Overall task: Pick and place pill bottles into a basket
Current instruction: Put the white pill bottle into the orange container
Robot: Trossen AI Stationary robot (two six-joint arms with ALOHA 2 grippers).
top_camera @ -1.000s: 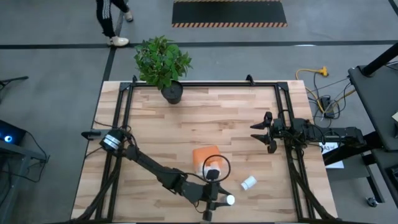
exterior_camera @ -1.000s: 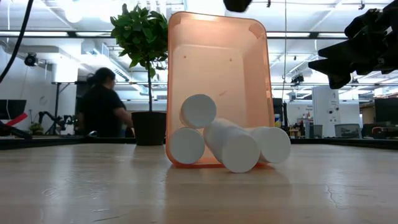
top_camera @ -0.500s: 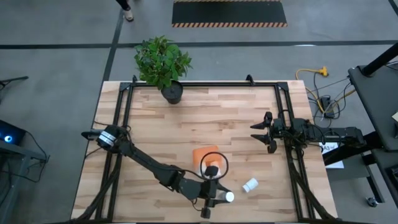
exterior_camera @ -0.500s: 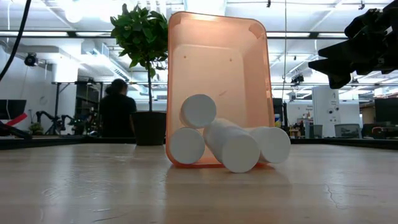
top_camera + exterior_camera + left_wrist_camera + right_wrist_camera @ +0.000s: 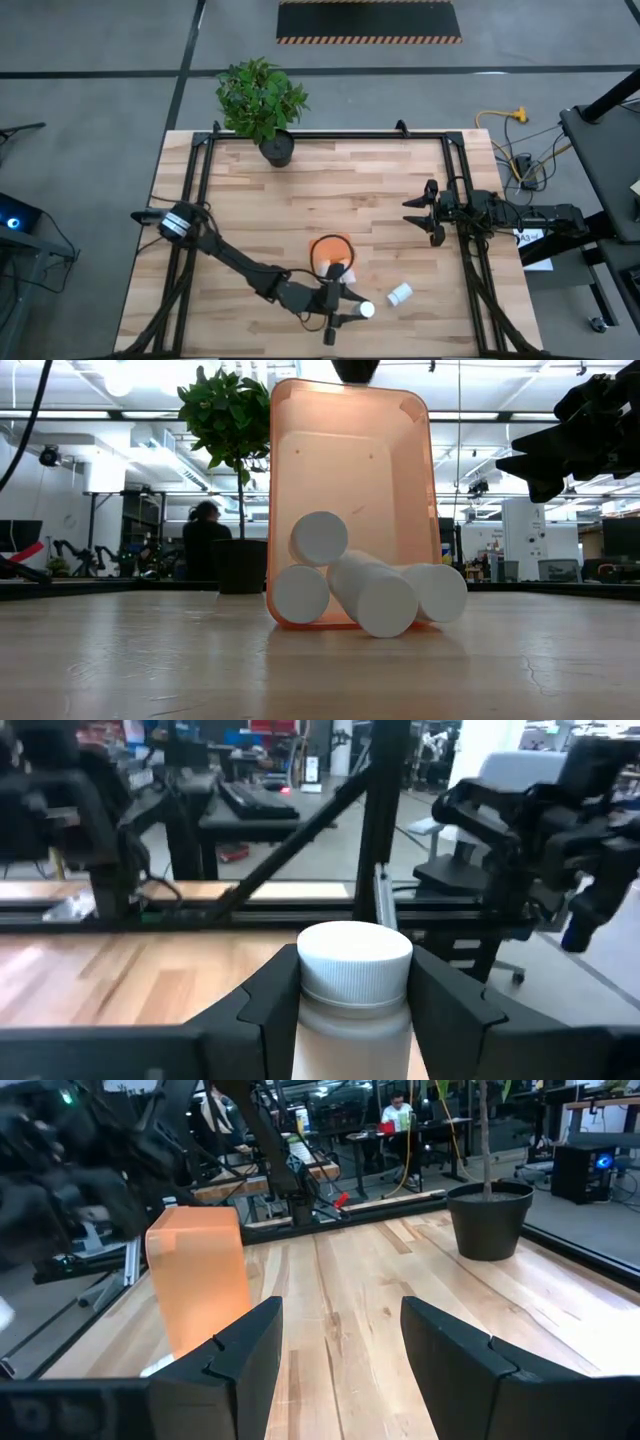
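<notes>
The orange basket (image 5: pixel 350 500) stands tipped on its side at the table's middle front, its open face toward the near edge. Several white pill bottles (image 5: pixel 372 592) lie in it on their sides. One more bottle (image 5: pixel 400 293) lies on the table to the basket's right. My left gripper (image 5: pixel 355 1015) is just near of the basket (image 5: pixel 330 248), shut on another pill bottle (image 5: pixel 367 310). My right gripper (image 5: pixel 424 212) waits open at the table's right side, with nothing between its fingers (image 5: pixel 240 1360). My left gripper pinches the pill bottle between its two fingers, on two opposite sides of its body just under the ribbed white cap (image 5: pixel 355 1015). The fingers (image 5: pixel 275 1005) lie level and come from the table's left. The bottle stands upright, cap up; its lower end is out of the picture.
A potted plant in a black pot (image 5: pixel 276 150) stands at the table's far edge, left of middle. Black frame rails (image 5: pixel 470 250) run along both sides of the table. Bare wood lies between the basket and the pot. A person stands in the room beyond the table.
My left gripper, still shut on the upright bottle, has moved a little toward the far edge, closer to the basket, and its wrist has tipped. The basket and the bottles in it have kept still.
</notes>
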